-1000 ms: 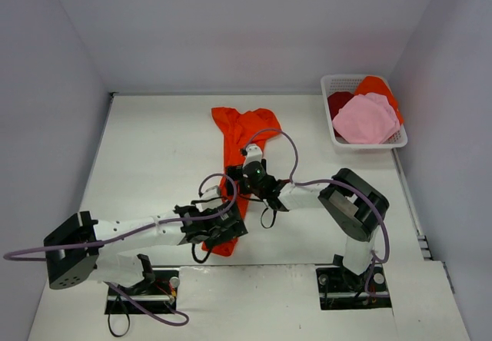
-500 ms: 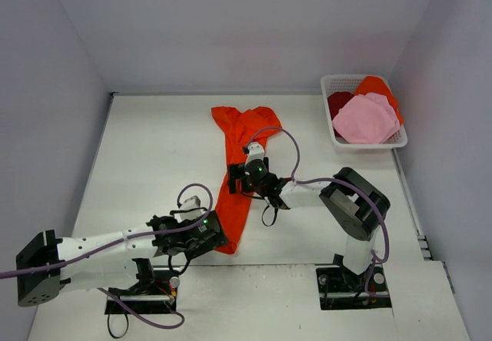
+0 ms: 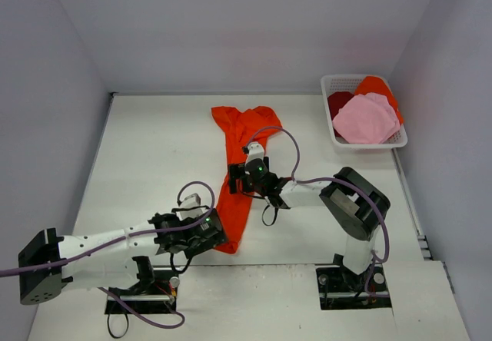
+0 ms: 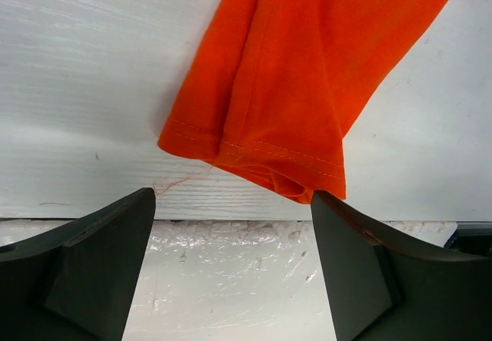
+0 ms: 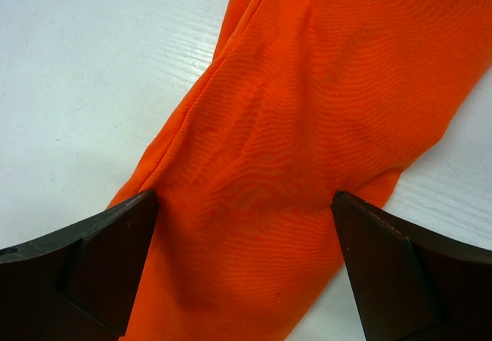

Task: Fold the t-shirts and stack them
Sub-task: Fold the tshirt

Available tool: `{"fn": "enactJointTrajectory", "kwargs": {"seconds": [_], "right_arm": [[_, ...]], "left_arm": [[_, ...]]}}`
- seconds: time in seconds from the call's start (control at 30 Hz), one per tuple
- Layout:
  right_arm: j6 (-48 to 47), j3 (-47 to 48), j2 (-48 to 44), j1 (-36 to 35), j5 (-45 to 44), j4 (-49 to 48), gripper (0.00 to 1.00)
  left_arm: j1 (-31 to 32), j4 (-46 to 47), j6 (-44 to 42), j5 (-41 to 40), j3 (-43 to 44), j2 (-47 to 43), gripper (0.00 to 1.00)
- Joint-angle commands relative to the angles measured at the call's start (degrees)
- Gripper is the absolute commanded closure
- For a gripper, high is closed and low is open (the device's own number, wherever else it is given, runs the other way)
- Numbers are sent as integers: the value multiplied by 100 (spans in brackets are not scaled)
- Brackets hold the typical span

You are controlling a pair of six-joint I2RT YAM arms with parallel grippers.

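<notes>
Two grips pending on the bright orange-red cloth t-shirt (image 3: 244,134)
My left gripper (image 4: 233,199), released, faces its near hem; right gripper (image 5: 244,199), released too, straddles its middle on the white table (image 3: 154,149), seemingly set to fold

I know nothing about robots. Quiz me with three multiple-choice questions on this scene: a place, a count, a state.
1. Where is the white basket?
A) far right corner of the table
B) between the arms
C) near left edge

2. How many shirts lie in it?
A) one
B) five
C) three

3. The left gripper is:
A) clamping the basket
B) open, facing the long orange shirt's hem
C) shut tight

1 A: it sits at the far right.
2 C: a pink shirt, a dark red shirt and a second orange shirt show.
3 B: it stands wide open with no cloth inside.
</notes>
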State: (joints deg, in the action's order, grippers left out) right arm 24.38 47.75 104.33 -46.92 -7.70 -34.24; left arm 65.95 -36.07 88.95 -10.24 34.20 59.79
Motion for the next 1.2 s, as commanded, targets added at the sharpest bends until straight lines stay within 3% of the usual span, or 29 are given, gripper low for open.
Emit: {"fn": "enactJointTrajectory", "kwargs": {"seconds": [0.0,0.23,0.57,0.7,1.17], "right_arm": [[-12,-213,-71,77,-135,541,6],[-30,-494,-1124,77,-214,1067,5],[66,-960,-3241,60,-319,2096,5],[304,-1171,-3621,16,-91,2438,6],[1999,-1962,-4852,-1547,-1154,3678,9]], "left_arm": [[-12,-417,-53,-399,421,-195,23],[-653,-260,-553,-119,386,-310,23],[-751,109,-905,22,509,191,23],[-751,276,-940,75,509,323,23],[-751,654,-1072,127,377,621,23]]}}
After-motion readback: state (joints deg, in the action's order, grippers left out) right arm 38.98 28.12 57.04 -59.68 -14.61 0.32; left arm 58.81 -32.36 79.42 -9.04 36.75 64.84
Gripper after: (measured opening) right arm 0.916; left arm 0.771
